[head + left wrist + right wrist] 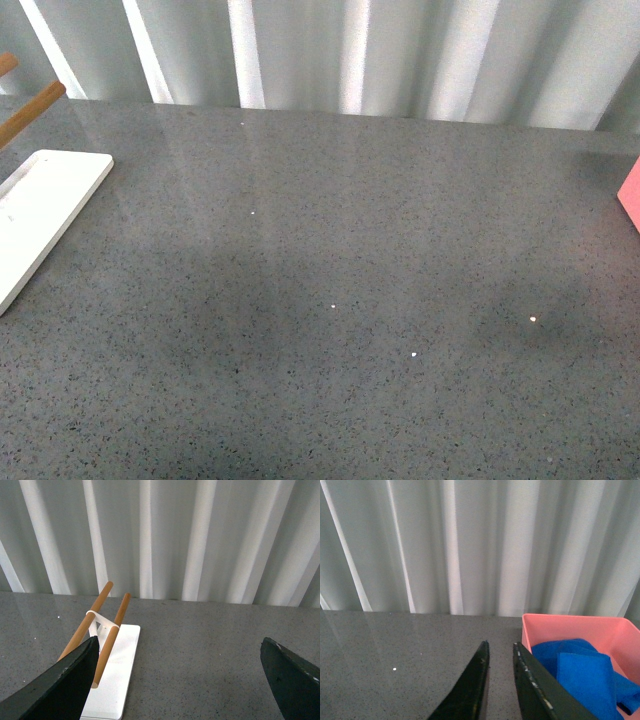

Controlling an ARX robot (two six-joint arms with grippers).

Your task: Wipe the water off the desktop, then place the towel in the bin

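A dark grey speckled desktop (pixel 350 300) fills the front view, with a white tray (pixel 40 210) at the left edge and wooden bars (pixel 25 105) poking in at the upper left. A sliver of the pink bin (pixel 630 195) shows at the right edge. Neither arm appears in this view. A few tiny white specks dot the surface.

In the left wrist view, the left gripper (pixel 182 677) has its jaws spread wide, one dark finger at the lower left, the other at the lower right, nothing between them. A rack (pixel 102 630) of two wooden bars rises from the tray at lower left.

In the right wrist view, the right gripper (pixel 499 680) has its jaws nearly together, a narrow gap left, holding nothing. The blue towel (pixel 582 677) lies crumpled inside the bin at the lower right of the frame. Pale curtains (pixel 480 545) hang behind.
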